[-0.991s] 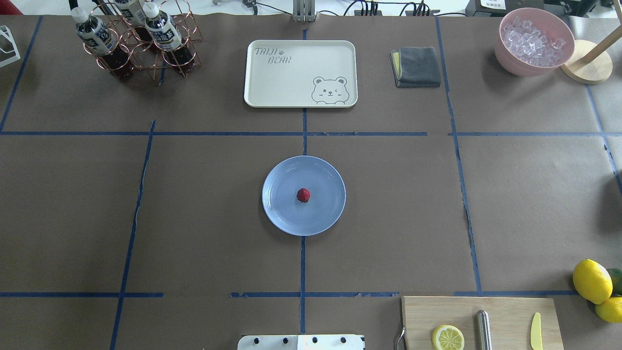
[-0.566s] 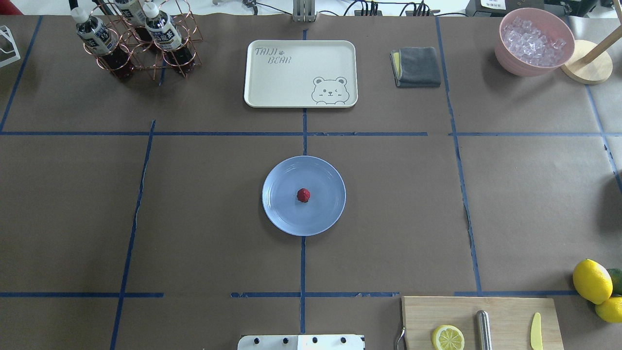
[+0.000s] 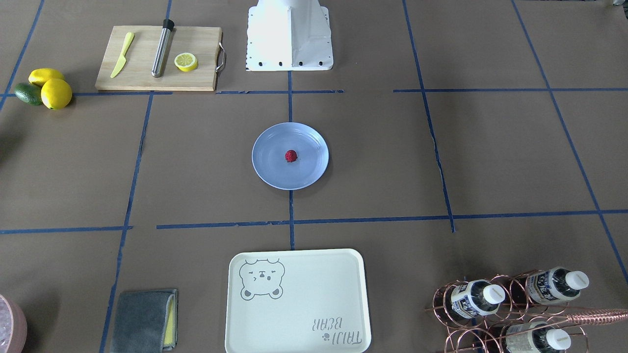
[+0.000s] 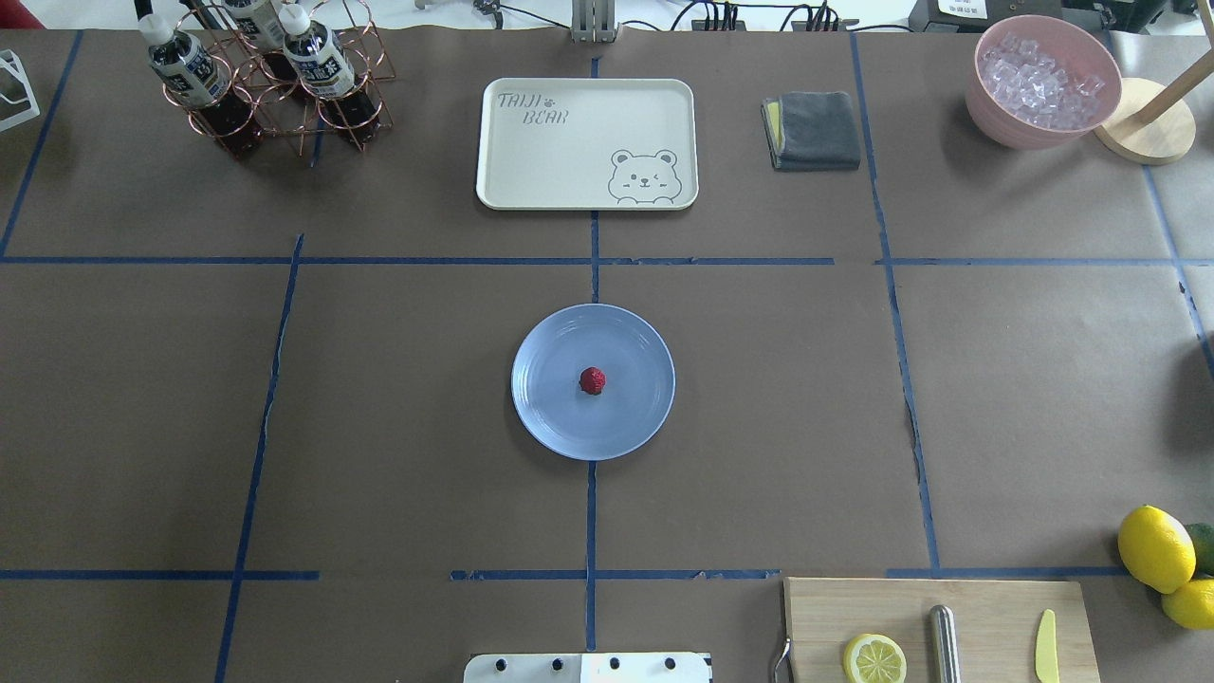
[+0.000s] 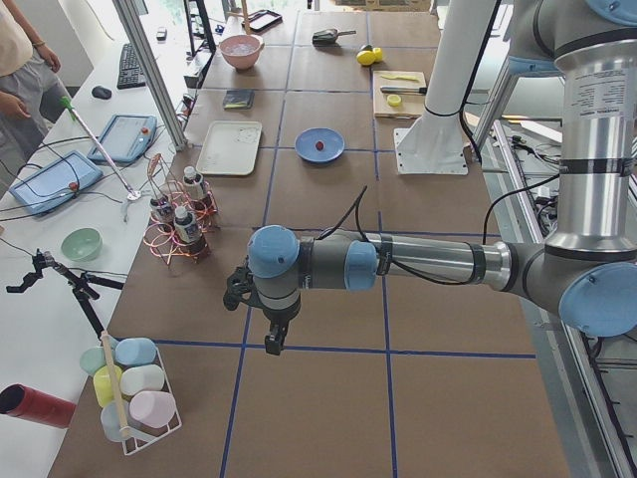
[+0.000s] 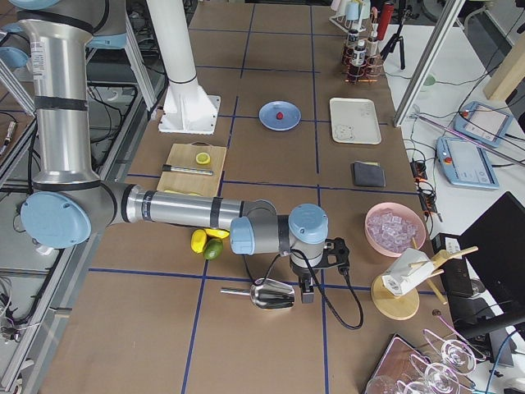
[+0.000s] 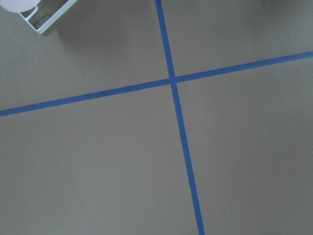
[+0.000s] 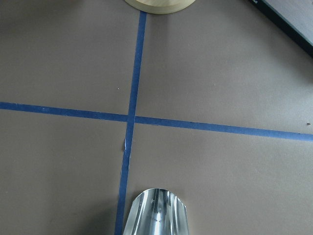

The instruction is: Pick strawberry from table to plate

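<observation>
Nothing has moved since the earlier overhead frames: we log the strawberry [image 4: 592, 380] lying mid blue plate [image 4: 555, 427], task seemingly done, while left gripper [image 5: 271, 344] and right gripper [image 6: 305, 295] hang well away, both empty, their opening impossible to tell.

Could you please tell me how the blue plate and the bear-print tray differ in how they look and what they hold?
The plate is round and pale blue; the tray is rectangular and cream. The plate is plain and holds the strawberry; the tray shows a bear print. Both lie flat on the table.
</observation>
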### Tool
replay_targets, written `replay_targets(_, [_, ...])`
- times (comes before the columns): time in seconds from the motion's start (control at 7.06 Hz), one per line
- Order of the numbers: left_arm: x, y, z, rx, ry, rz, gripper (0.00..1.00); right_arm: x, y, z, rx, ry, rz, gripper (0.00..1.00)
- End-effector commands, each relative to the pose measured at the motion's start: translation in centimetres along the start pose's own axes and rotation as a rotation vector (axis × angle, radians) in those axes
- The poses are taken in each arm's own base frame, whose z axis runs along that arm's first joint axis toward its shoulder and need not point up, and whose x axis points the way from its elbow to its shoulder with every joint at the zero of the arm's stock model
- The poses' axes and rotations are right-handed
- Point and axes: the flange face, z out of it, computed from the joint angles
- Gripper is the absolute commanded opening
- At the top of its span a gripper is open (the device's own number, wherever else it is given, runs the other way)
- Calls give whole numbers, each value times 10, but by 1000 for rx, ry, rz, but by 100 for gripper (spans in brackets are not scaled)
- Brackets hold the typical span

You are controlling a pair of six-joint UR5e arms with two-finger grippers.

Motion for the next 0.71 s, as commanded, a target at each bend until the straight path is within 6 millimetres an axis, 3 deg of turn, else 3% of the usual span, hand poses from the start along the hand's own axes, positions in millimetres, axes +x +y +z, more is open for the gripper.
replay_targets(0.0, [1,-2,-2,4,-2,4,100,0,0,0,0,1,0,100])
replay_targets(0.57, [3,-7,-4,33,-9,34,100,0,0,0,0,-4,0,100])
